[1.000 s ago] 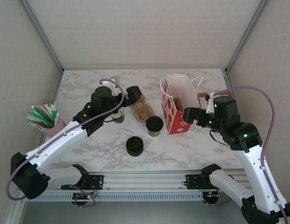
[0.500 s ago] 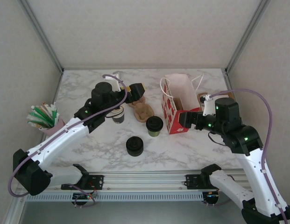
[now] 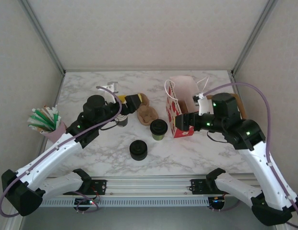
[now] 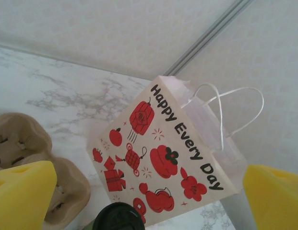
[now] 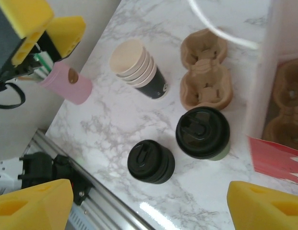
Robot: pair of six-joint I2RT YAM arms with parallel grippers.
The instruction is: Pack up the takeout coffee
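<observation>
Jaws on both arms stood spread, holding nothing. On the grey-veined marble desk (image 3: 187,153), walled by pale panels (image 3: 149,33), the takeout coffee (image 3: 159,129) stood lidded, at nine o'clock of the printed bag (image 3: 183,91).

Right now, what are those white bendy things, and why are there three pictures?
Those are two robot arms, the left arm and the right arm, bolted to a metal rail along the front of a marble table. One picture looks down from above. The other two come from small cameras on each arm's wrist. Each arm ends in a gripper, which is like two fingers with yellow pads. The left gripper and the right gripper are both open and hold nothing. On the table stand a takeout coffee with a black lid, a stack of black lids, a stack of paper cups, a cardboard cup carrier, a pink cup of green and white sticks, and a gift bag that reads Happy Every Day.
</observation>
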